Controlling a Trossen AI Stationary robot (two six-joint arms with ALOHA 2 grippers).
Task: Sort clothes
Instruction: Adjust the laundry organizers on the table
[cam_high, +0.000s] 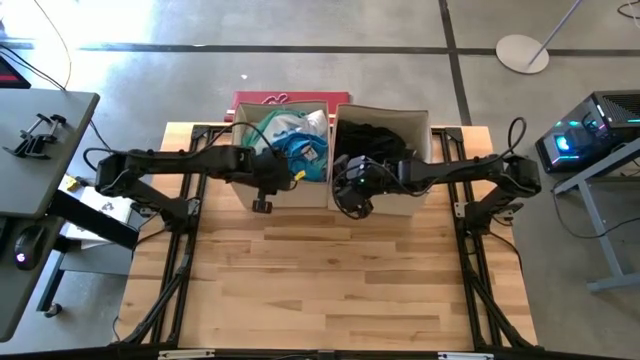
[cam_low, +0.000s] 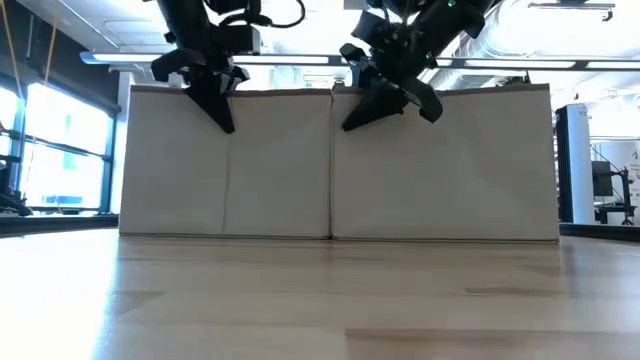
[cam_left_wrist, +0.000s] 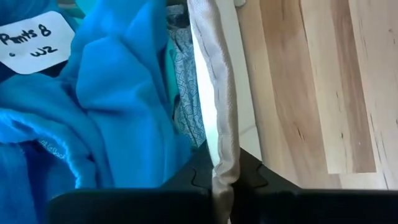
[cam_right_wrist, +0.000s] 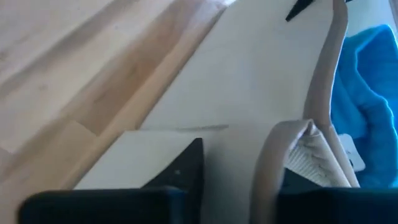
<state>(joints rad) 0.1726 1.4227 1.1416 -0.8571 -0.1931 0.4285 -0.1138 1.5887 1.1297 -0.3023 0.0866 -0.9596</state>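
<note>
You have two beige bins: the left bin (cam_high: 246, 196), whose rim your left gripper (cam_high: 262, 203) pinches, holds blue and white clothes (cam_high: 295, 146). The right bin (cam_high: 418, 120) behind your right gripper (cam_high: 354, 207), jaws slightly parted astride its rim, holds black clothes (cam_high: 375, 138).

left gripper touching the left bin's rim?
Touching. In the left wrist view the left gripper has its fingers shut on the left bin's front rim.

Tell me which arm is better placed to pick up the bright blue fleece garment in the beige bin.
Probably left. Its jaws are pinched on the front rim of the left beige fabric bin, right beside the bright blue garment. The right arm is at the other bin, by black clothes.
</note>
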